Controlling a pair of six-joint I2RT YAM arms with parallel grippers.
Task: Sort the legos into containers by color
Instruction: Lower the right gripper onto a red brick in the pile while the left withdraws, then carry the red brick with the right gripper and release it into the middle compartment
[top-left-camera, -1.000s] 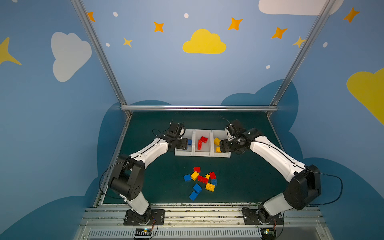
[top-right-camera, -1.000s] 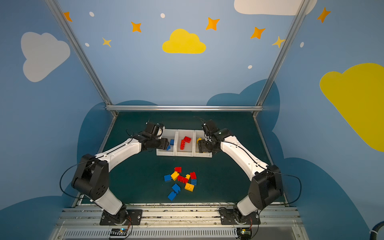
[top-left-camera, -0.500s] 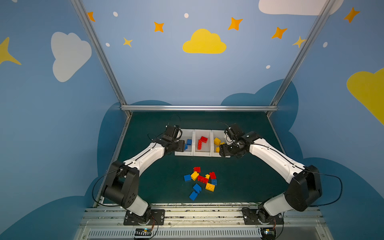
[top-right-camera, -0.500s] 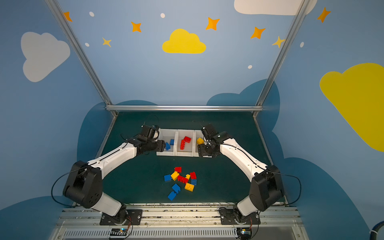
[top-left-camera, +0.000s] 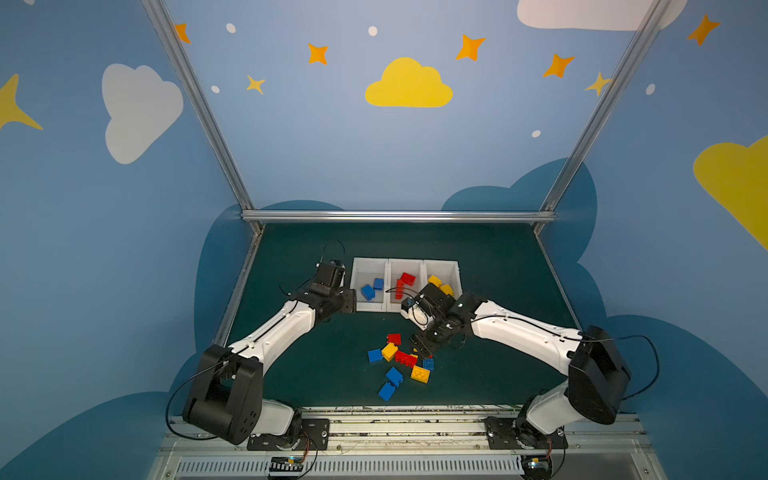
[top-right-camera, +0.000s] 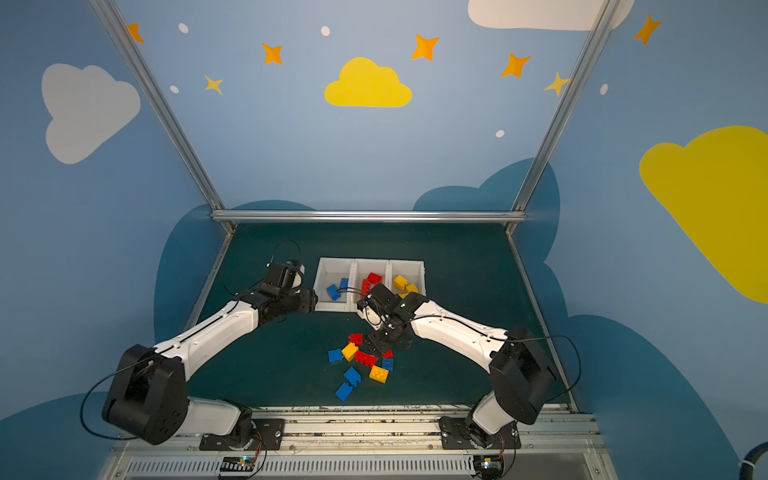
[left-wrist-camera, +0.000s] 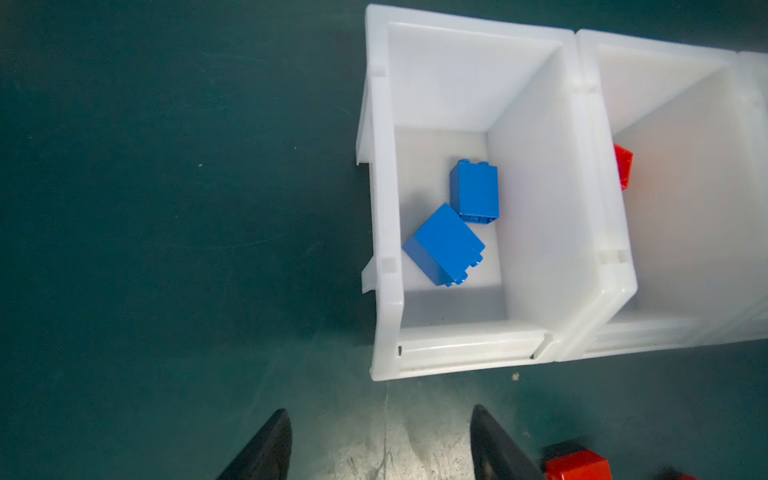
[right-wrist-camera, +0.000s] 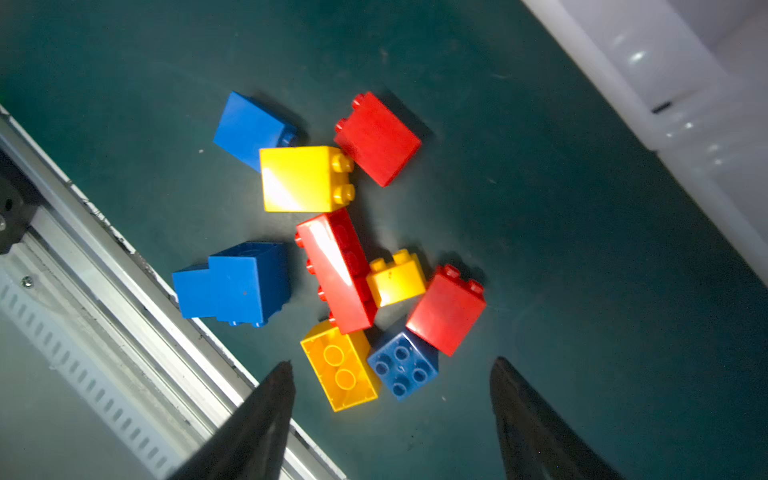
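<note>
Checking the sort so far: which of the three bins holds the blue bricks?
The left-end bin, with two blue bricks inside; the middle bin holds red, the right-end bin yellow.

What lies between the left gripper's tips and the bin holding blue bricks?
Only bare, scuffed green mat, seen in the left wrist view, separates the left gripper from the bin. A red brick lies aside.

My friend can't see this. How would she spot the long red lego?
Start at the three white bins; in front of them, loose legos lie piled on the green table. The long red lego lies mid-pile, touching yellow bricks. Only it is long; the other red ones are short blocks.
</note>
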